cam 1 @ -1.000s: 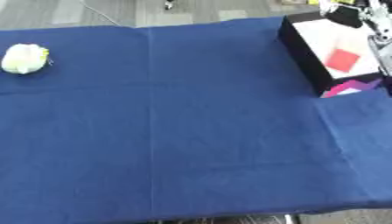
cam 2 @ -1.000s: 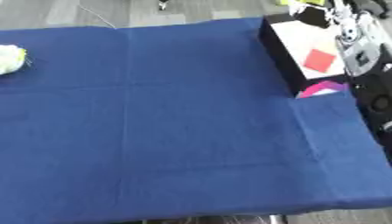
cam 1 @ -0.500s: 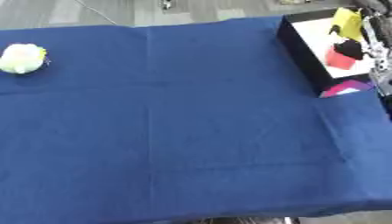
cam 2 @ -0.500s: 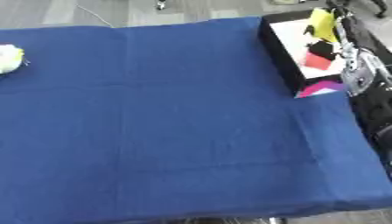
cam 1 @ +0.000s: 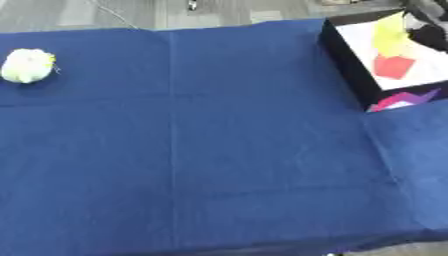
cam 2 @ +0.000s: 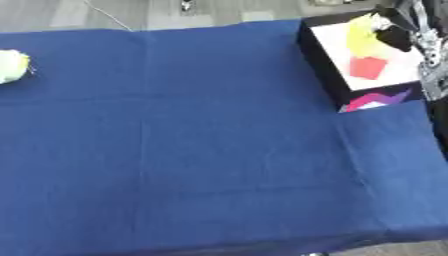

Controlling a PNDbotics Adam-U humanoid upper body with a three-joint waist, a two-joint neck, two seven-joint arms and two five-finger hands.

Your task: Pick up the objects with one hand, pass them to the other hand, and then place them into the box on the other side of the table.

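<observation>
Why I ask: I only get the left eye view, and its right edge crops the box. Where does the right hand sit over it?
Observer: In the right eye view the right hand is over the far right part of the box, right beside the yellow thing.
Operator: Where does the arm come from?
Observer: Its silver forearm runs down the view's right edge, alongside the box's right side.
Operator: Is there space right of the red square?
Observer: Yes, a strip of bare white floor shows between the red square and the box's right side.
</observation>
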